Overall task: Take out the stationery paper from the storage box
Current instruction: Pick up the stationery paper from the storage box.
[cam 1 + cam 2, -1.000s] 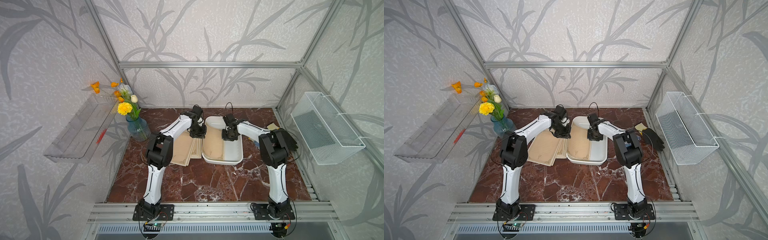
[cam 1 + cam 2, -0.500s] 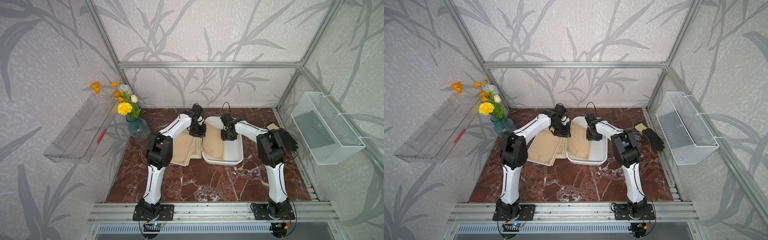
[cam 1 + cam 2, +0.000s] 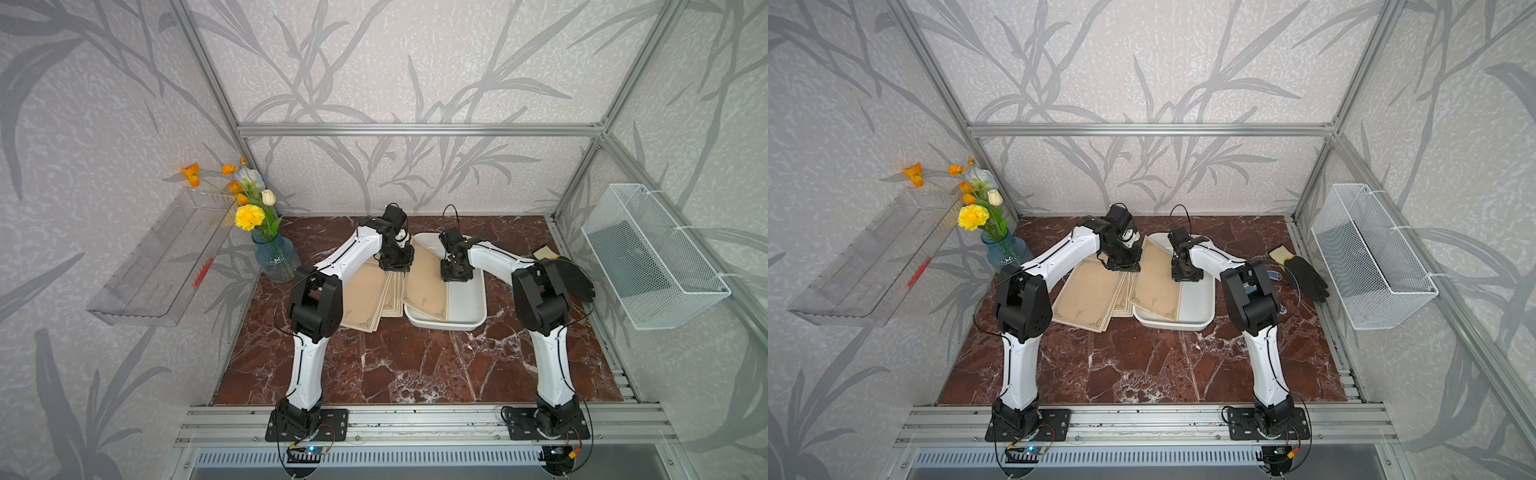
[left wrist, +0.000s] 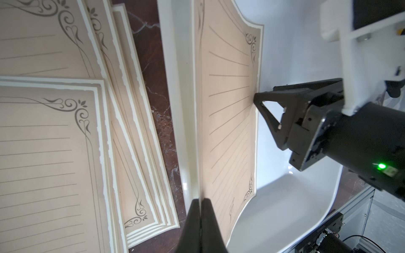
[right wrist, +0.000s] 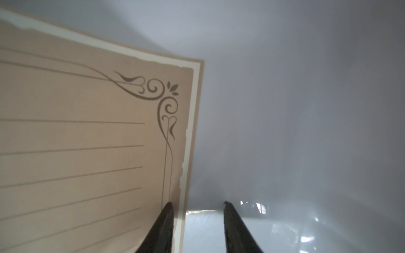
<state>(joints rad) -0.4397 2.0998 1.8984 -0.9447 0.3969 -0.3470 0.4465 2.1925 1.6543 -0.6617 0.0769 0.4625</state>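
Observation:
The white storage box point(image 3: 465, 322) lies on the marble table in both top views, also marked at its rim point(image 3: 1200, 320). One sheet of stationery paper point(image 3: 424, 282) leans in it, its left edge raised over the box's left wall. My left gripper point(image 4: 200, 200) is shut on that raised edge, at the box's far left point(image 3: 397, 266). My right gripper point(image 5: 197, 204) is open, with one finger point(image 5: 166, 219) over the sheet's right margin and the other over the bare white floor. Several more sheets point(image 3: 365, 297) lie fanned on the table to the left of the box.
A blue vase of flowers point(image 3: 274, 257) stands at the back left, below a clear wall shelf point(image 3: 158, 266). A white wire-mesh basket point(image 3: 652, 257) hangs on the right wall. A black glove point(image 3: 1306, 276) lies right of the box.
The right gripper has opened a little over the box. The left arm has hardly moved.

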